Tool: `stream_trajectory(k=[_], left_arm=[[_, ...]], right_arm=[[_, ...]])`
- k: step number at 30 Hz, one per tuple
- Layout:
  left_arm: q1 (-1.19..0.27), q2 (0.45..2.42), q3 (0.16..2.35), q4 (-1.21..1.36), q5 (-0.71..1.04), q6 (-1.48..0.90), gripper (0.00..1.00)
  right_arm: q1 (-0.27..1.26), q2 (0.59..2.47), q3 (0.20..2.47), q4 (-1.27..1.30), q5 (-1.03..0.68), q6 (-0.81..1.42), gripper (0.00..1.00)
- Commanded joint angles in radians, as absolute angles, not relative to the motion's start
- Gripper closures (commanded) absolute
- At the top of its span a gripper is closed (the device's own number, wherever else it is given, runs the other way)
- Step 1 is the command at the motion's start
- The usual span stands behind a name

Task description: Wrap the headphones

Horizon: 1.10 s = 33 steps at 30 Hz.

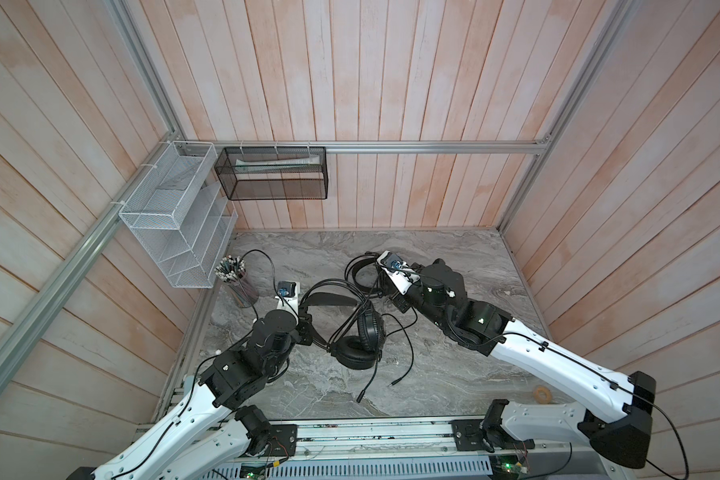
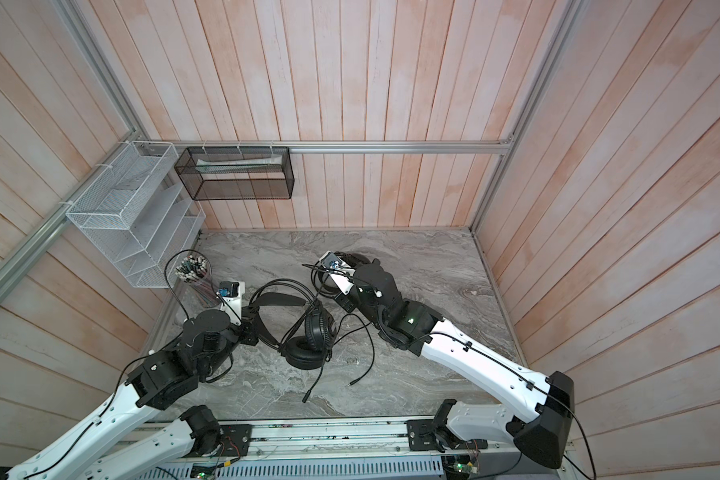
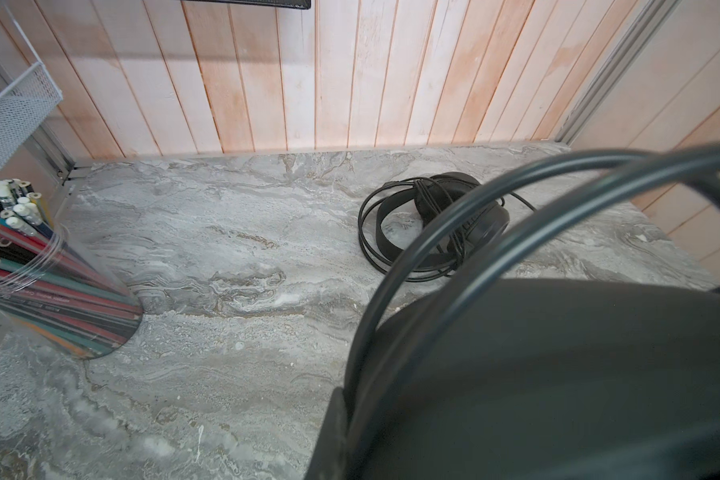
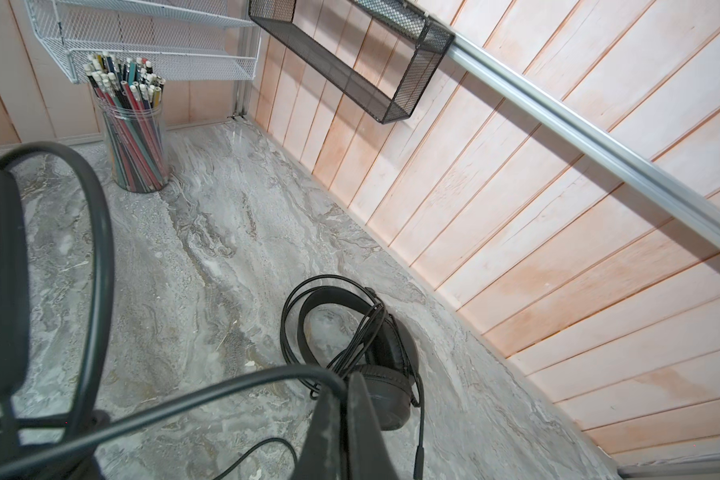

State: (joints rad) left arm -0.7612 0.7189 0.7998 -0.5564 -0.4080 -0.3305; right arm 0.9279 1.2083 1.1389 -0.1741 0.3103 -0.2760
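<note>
One pair of headphones (image 1: 356, 353) (image 2: 304, 353) is held up above mid-table with its earcups together and its thin cable (image 1: 350, 320) loose around it. My left gripper (image 1: 306, 328) (image 2: 248, 328) is shut on its headband, which fills the lower right of the left wrist view (image 3: 558, 374). My right gripper (image 1: 379, 286) (image 4: 346, 386) is shut on that cable (image 4: 184, 407), lifted off the table. A second pair of headphones (image 3: 462, 208) (image 4: 391, 395) lies at the back just beyond the right fingertips, with its cable coiled around it. The wrist camera partly hides it in both top views.
A clear cup of pencils (image 1: 235, 282) (image 4: 136, 124) stands at the back left. A white mesh shelf (image 1: 175, 216) and a black mesh basket (image 1: 273, 172) hang on the walls. A tape roll (image 1: 542, 394) lies front right. The cable's plug ends (image 1: 391, 385) trail toward the front.
</note>
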Motion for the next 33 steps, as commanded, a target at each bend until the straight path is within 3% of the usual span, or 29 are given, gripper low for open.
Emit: stream_trajectory(k=[1,15,24,33], left_arm=[[-0.765,0.698,0.873,-0.581,-0.293,-0.37,1.0],[-0.747,0.679,0.961,-0.538,-0.166,-0.535,1.0],[-0.744,0.677,1.043,-0.478,-0.038,-0.665,1.0],[-0.742,0.684,1.107,-0.462,-0.046,-0.753,1.0]], right_arm=[[0.888,1.216,1.117,-0.059,0.325,-0.23,0.98],[0.829,1.201,0.999,0.051,0.056,-0.127,0.98],[0.819,1.164,0.901,0.169,-0.095,-0.056,0.72],[0.733,1.076,0.75,0.346,-0.273,0.081,0.46]])
